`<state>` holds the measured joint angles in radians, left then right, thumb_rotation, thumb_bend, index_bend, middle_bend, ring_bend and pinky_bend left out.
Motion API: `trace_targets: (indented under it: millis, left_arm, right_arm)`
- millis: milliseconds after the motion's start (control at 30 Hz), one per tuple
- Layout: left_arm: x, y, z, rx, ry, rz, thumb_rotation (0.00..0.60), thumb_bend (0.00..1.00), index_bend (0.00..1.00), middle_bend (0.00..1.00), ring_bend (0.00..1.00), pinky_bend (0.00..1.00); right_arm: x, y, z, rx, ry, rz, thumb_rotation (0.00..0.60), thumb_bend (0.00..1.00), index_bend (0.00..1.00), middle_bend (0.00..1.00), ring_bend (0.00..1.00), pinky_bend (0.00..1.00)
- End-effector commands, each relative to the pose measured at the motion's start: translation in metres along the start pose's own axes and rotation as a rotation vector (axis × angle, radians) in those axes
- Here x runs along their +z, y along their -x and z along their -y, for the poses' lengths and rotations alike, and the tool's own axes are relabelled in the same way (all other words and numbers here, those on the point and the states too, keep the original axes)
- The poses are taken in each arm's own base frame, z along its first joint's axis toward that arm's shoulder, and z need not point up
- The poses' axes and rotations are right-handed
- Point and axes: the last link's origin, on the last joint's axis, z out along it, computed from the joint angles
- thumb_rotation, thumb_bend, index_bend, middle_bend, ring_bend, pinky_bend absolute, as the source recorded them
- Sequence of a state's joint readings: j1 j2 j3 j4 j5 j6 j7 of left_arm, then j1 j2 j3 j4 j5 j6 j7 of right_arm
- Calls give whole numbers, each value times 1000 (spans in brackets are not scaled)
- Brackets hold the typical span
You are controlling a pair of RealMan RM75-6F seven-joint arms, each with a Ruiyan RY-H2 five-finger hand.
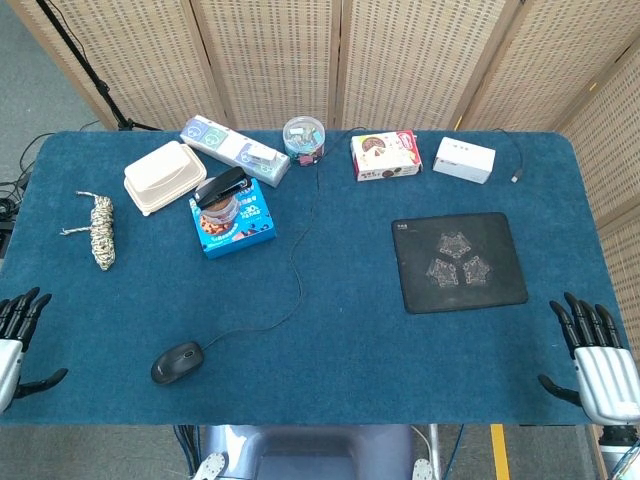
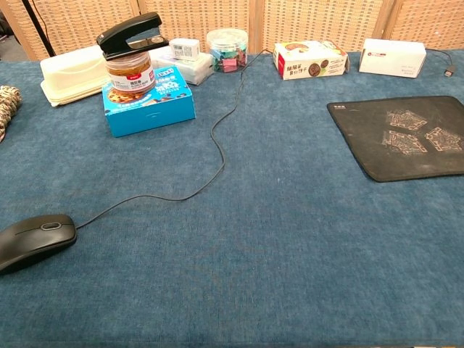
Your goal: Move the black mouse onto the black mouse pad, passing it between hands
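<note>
The black mouse (image 1: 177, 361) lies on the blue table near the front left edge, also low at the left of the chest view as the mouse (image 2: 35, 240). Its thin cable (image 1: 296, 270) runs back across the cloth toward the far side. The black mouse pad (image 1: 458, 260) with pale markings lies at the right, seen too as the pad (image 2: 406, 136). My left hand (image 1: 17, 338) hovers at the table's left front corner, fingers apart and empty, well left of the mouse. My right hand (image 1: 597, 360) is at the right front corner, fingers spread, holding nothing.
A blue box (image 1: 234, 222) carries a jar and a black stapler (image 1: 221, 187). A cream lidded container (image 1: 163, 176), a rope bundle (image 1: 100, 230), a clear tub (image 1: 303, 139) and three small boxes stand along the back. A folding screen closes off the far side.
</note>
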<state>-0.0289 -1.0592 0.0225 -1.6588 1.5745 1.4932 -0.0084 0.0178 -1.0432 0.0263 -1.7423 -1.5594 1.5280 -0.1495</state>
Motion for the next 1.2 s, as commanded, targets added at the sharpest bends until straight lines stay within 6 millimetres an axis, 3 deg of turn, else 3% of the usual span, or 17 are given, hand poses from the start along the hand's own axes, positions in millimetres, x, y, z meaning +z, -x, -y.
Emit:
trace_targets:
  millis: [33,267,533,1000,1100,1200]
  left_arm:
    - [2,6,-5,22,34,38,600,0,0,0,0,0]
    - [7,27,-21,53,132,101,600,0,0,0,0,0]
    - [18,73,-58,33,236,277,600,0,0,0,0,0]
    - [38,99,-97,-12,236,292,600,0,0,0,0,3]
    - [44,105,-107,-38,225,286,600,0,0,0,4,95]
    - [46,109,-112,-69,219,288,600,3,2,19,85,241]
  right_arm:
    - [0,0,-1,0,3,4,600,0,0,0,0,0]
    - [-1,-2,-2,11,5,-3,600,0,0,0,0,0]
    - [-2,-10,-7,39,17,-23,600,0,0,0,0,0]
    - [0,-12,-9,54,14,-18,600,0,0,0,0,0]
    - [0,-11,-9,53,15,-14,600,0,0,0,0,0]
    - [0,-11,-9,54,15,-13,600,0,0,0,0,0]
